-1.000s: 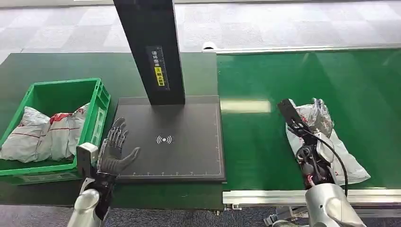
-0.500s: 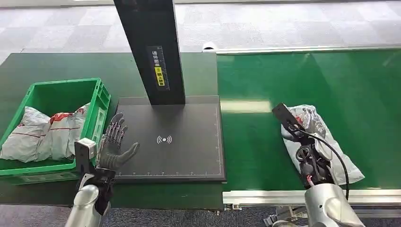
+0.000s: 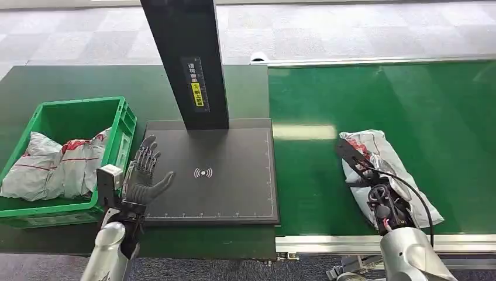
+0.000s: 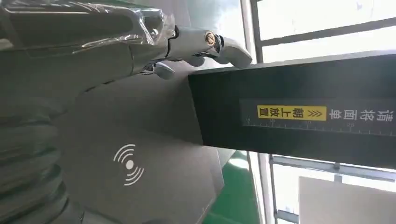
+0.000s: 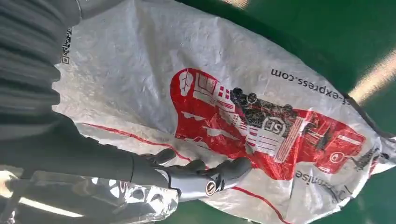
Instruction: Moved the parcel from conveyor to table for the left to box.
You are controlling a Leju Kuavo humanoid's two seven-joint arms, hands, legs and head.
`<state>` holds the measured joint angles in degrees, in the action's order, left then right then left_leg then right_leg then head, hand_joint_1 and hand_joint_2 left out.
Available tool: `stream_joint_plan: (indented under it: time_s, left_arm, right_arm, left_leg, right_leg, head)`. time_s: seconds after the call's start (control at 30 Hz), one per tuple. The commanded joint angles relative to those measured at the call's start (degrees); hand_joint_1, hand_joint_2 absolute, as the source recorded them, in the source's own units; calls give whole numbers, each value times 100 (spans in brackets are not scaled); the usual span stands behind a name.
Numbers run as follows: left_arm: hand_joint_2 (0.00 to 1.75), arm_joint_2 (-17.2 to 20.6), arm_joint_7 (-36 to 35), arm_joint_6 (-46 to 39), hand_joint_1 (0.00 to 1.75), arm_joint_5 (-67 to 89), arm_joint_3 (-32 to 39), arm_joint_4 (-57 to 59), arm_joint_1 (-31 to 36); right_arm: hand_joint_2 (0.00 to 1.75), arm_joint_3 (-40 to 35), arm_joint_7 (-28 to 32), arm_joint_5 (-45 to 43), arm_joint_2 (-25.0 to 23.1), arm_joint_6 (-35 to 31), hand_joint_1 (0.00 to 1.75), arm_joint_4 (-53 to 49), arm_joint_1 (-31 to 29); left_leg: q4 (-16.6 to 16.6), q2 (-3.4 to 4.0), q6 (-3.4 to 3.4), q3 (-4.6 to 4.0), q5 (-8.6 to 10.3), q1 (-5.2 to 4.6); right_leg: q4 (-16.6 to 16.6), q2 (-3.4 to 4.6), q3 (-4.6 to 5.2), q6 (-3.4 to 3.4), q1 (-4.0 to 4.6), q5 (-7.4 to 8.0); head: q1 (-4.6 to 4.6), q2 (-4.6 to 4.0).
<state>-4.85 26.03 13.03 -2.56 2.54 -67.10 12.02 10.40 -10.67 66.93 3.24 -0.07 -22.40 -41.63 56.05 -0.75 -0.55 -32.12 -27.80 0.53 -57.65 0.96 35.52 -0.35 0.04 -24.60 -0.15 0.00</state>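
A white parcel [image 3: 383,153] with red print lies on the green conveyor [image 3: 362,93], near its front edge. My right hand [image 3: 381,196] is down over it. In the right wrist view the parcel [image 5: 210,93] spreads under the hand, with the fingers [image 5: 205,179] stretched along one edge and the thumb well apart on the other side; no clamped hold shows. My left hand [image 3: 143,178] hovers with spread fingers and nothing in it over the left edge of the black scanner plate [image 3: 234,193], beside the green box [image 3: 121,126]. The left wrist view has its fingers [image 4: 196,42] above the plate [image 4: 154,186].
The green box holds several white parcels [image 3: 52,164]. A black post [image 3: 184,58] rises from the back of the scanner plate. A metal rail [image 3: 327,243] runs along the conveyor's front edge. Dark green tabletop [image 3: 70,82] surrounds the box and plate.
The parcel has shifted left along the conveyor, and my right hand has come down over it, hiding its fingers in the head view. My left hand has barely moved.
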Motion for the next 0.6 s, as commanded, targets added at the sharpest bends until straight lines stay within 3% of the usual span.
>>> stream_joint_plan:
  time_s: [0.03, 0.17, 0.2, 0.23, 0.27, 0.3, 0.6]
  left_arm:
    - [175, 48, 2, -3, 0, -1, -79, 496, 246]
    - [175, 47, 4, -27, 0, 5, -73, 488, 245]
    - [175, 47, 4, -27, 0, 5, -73, 488, 245]
    - [175, 42, 0, -20, 0, 9, -74, 469, 237]
    - [175, 41, 0, -17, 0, 9, -75, 469, 234]
    - [175, 39, -1, -19, 0, 9, -71, 475, 236]
    - [175, 62, 10, 3, 0, -6, -42, 508, 246]
  right_arm:
    - [175, 153, -86, -34, 67, 449, 0, 598, -328]
    - [175, 172, -83, -61, 42, 526, 0, 593, -308]
    - [175, 172, -83, -61, 42, 526, 24, 593, -308]
    - [175, 150, -78, -49, 31, 582, 82, 596, -313]
    - [175, 146, -69, -49, 22, 612, 168, 607, -322]
    - [175, 145, -46, -56, 19, 650, 175, 605, -325]
    - [175, 141, 254, -166, -40, 965, 175, 592, -363]
  left_leg:
    - [-11, 6, 2, 31, -3, -6]
    - [-4, 1, 2, 9, 1, -4]
    - [-4, 2, 1, 7, 1, -4]
    - [-9, 5, 2, 21, -1, -5]
    - [-6, 4, 1, 13, -1, -3]
    - [-15, 8, 2, 31, -2, -6]
    - [-5, 4, 0, 10, 0, -2]
  right_leg:
    - [7, -13, -29, 8, -4, -6]
    - [3, -9, -10, 4, -3, -1]
    - [2, -6, -7, 3, -3, -1]
    - [6, -10, -20, 7, -4, -3]
    - [3, -7, -12, 4, -2, -3]
    - [11, -11, -29, 8, -3, -4]
    - [3, -4, -9, 3, -1, -2]
  head:
    - [0, 0]
    - [0, 0]
    - [0, 0]
    - [0, 0]
    - [0, 0]
    - [0, 0]
    - [0, 0]
